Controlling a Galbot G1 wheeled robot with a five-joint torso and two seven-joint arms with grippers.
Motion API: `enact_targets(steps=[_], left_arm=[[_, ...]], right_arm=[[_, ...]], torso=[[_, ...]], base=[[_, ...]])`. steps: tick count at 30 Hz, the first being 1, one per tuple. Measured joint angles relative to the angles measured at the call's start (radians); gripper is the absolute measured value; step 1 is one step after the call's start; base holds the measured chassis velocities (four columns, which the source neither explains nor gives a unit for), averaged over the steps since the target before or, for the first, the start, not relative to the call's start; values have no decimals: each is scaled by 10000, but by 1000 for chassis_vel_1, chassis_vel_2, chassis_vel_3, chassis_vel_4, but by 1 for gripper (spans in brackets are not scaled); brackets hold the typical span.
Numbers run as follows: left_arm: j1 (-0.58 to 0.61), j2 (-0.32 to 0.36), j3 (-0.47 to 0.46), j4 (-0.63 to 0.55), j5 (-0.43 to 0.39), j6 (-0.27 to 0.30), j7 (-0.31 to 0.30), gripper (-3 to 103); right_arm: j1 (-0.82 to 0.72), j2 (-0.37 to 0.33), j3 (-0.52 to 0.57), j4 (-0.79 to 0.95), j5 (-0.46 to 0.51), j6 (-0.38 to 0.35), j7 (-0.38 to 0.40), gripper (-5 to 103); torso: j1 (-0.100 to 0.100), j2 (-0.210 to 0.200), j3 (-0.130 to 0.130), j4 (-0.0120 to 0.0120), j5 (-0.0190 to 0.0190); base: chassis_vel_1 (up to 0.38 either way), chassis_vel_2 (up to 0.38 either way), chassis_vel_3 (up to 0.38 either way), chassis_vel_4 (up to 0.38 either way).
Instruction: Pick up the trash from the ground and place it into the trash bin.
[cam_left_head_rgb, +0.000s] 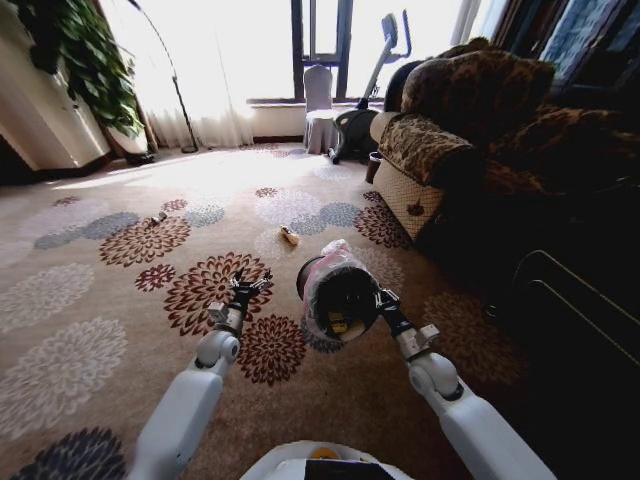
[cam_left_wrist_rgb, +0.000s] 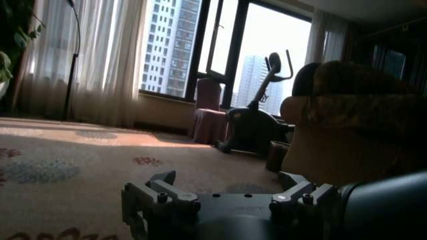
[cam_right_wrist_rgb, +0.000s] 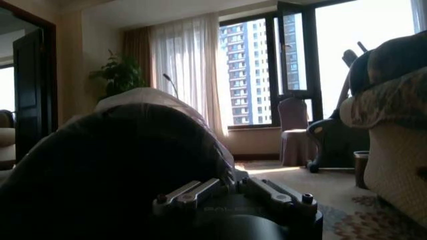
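- Trash bin (cam_left_head_rgb: 338, 292) was lifted off the carpet (cam_left_head_rgb: 90, 300) and tilted, its mouth facing the head camera, pale plastic bag puffed over the rim, small yellowish bits visible inside
- Right gripper (cam_left_head_rgb: 381, 298) was clamped on the bin's rim at its right side; in the right wrist view the bin's dark wall and bag (cam_right_wrist_rgb: 127, 150) sat right against the gripper (cam_right_wrist_rgb: 230, 190)
- Left gripper (cam_left_head_rgb: 250, 284) hung just left of the bin, not touching it, fingers spread open and holding nothing; same open fingers (cam_left_wrist_rgb: 163, 181) showed in the left wrist view
- Yellowish scrap (cam_left_head_rgb: 290, 236) lay on the carpet beyond the bin, well apart from both grippers
- Small pale piece of litter (cam_left_head_rgb: 158, 217) lay farther off to the left on a flower pattern
- Brown sofa (cam_left_head_rgb: 470, 130) stood to the right, exercise machine (cam_left_head_rgb: 372, 90) by the window
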Motion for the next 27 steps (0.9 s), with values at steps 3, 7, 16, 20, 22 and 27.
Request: enact_targets(steps=[3, 7, 16, 20, 22, 27], left_arm=[[-212, 77, 88, 462, 74, 2, 157, 100], [-417, 147, 191, 877, 260, 12, 368, 100], [-439, 145, 332, 1170, 346, 96, 603, 100], [-416, 179, 336, 1170, 346, 80, 683, 100], [-415, 183, 336, 1170, 346, 76, 687, 100], [-389, 193, 324, 1114, 341, 67, 689, 102]], right_arm=[[-145, 3, 48, 78, -12, -4, 1, 0], [-295, 82, 48, 140, -16, 16, 0, 0], [-445, 188, 54, 98, -24, 267, 1, 0], [-458, 188, 59, 97, -19, 323, 0, 0], [-458, 184, 64, 96, -6, 331, 1, 0], [-468, 163, 70, 120, 45, 334, 1, 0]], torso=[[-3, 1, -3, -1, 2], [-2, 0, -1, -6, 2], [-2, 1, -1, -4, 2], [-2, 1, -1, -3, 1], [-1, 1, 0, -3, 1], [2, 1, 1, -3, 0]], base=[[56, -1, -32, 34], [14, -3, -4, 10], [-49, 45, 55, -44], [-140, 152, 149, -145], [-196, 206, 207, -196], [-259, 214, 254, -204]])
